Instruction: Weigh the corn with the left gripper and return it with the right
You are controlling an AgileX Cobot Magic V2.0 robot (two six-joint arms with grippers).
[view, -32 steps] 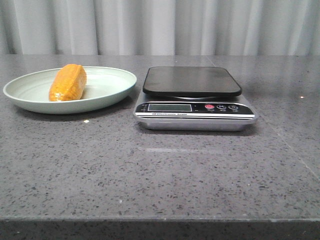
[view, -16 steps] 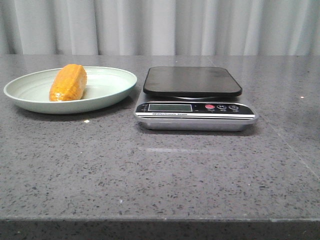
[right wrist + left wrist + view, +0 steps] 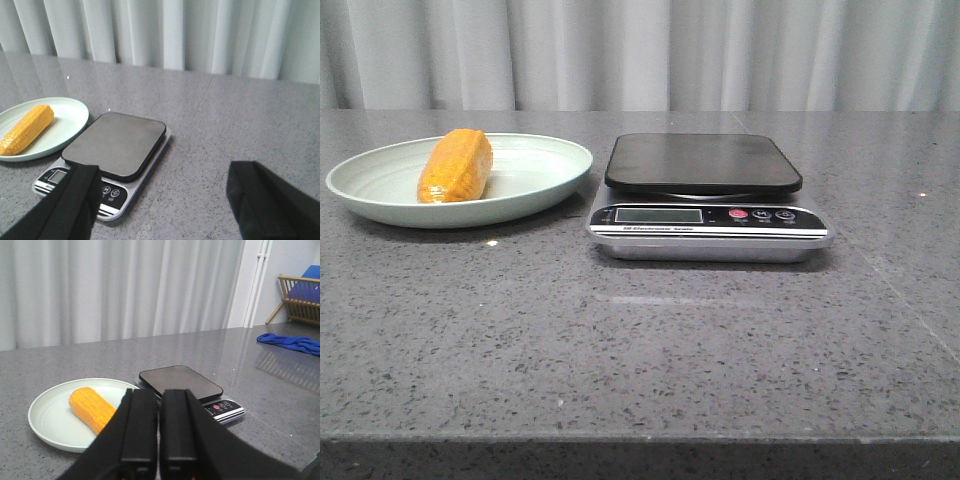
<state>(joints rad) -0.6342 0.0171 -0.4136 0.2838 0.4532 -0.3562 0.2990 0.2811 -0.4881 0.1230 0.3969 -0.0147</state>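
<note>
- The left gripper (image 3: pixel 159 427) hung nearest, its black fingers (image 3: pixel 139 430) pressed together with nothing between them.
- The right gripper (image 3: pixel 162 200) stood wide apart, holding nothing.
- Farther on, the scale (image 3: pixel 708 200) sat on the grey table (image 3: pixel 640 350), platform bare.
- The corn (image 3: pixel 456 165) lay in the pale green plate (image 3: pixel 535 190), just left of the scale.
- White curtains (image 3: pixel 640 50) hung behind.

Corn (image 3: pixel 26 129) lies on plate (image 3: pixel 65 131) beside scale (image 3: pixel 115 145); fingers (image 3: pixel 70 205) spread wide.
</note>
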